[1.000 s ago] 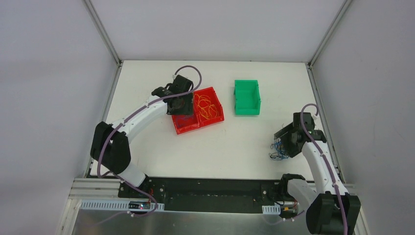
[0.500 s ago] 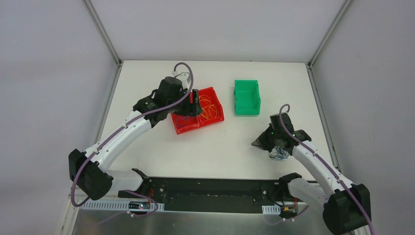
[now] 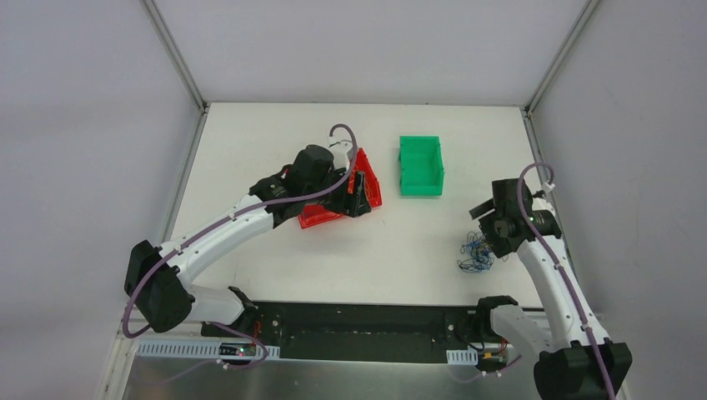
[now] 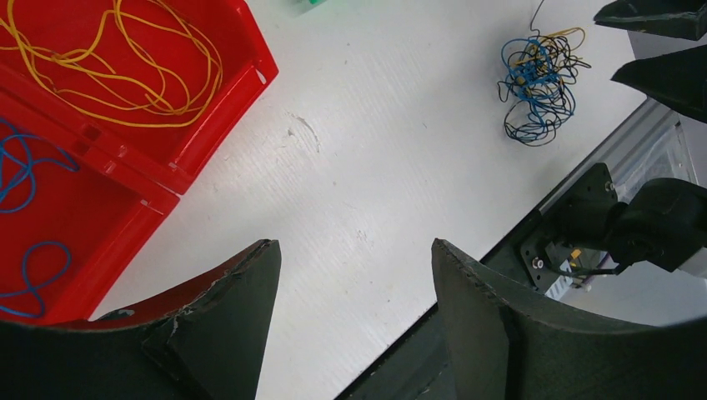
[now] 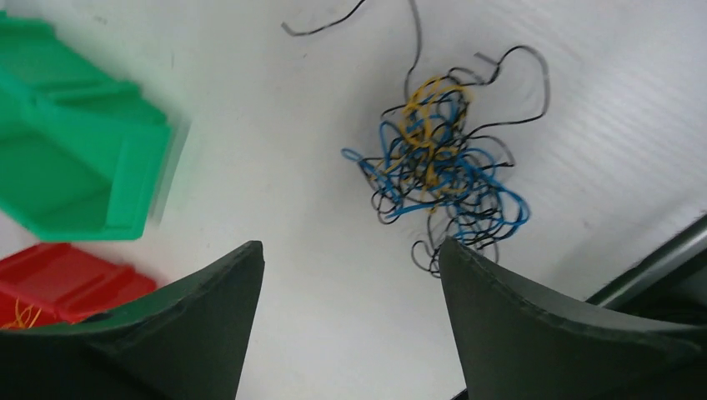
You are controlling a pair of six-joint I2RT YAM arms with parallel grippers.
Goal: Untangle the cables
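A loose tangle of blue, black and orange-yellow cables (image 3: 477,253) lies on the white table at the right, also seen in the left wrist view (image 4: 538,83) and the right wrist view (image 5: 442,167). My right gripper (image 3: 488,218) (image 5: 350,244) hovers just behind the tangle, open, with nothing between its fingers. Separate orange-yellow cables (image 4: 125,75) and blue cables (image 4: 25,167) lie in the two compartments of a red bin (image 3: 317,220) (image 4: 217,117). My left gripper (image 3: 357,196) (image 4: 354,243) hangs open over the bin's right edge, holding nothing.
A green bin (image 3: 420,165) (image 5: 75,167) stands behind and to the left of the tangle, between it and the red bin. The black base rail (image 3: 358,321) runs along the table's near edge, close to the tangle.
The left arm swung right across the red bin. The right gripper came down on the tangle, then lifted almost straight up off it and opened; the tangle stays on the table.
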